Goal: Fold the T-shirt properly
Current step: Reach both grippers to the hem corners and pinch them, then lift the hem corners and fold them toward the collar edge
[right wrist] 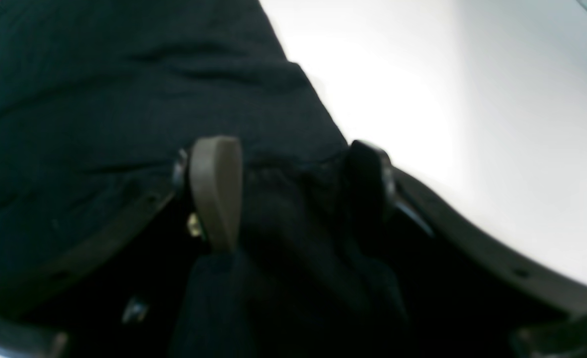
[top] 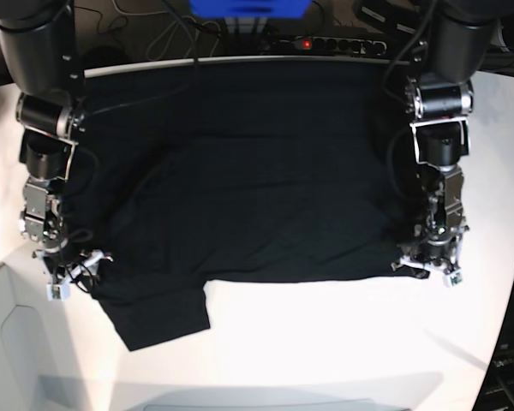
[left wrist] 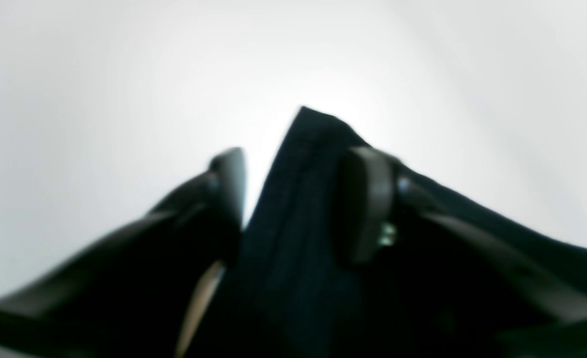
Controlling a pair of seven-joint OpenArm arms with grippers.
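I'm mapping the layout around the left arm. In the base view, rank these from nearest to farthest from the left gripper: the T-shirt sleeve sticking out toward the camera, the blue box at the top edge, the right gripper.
From the left gripper, at the T-shirt edge on the view's right:
1. T-shirt sleeve, lower left.
2. Blue box, top centre.
3. Right gripper, far left edge.

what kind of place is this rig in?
Likely a lab or workshop bench: a white table with a T-shirt spread on it, a power strip and loose cables along the back edge.
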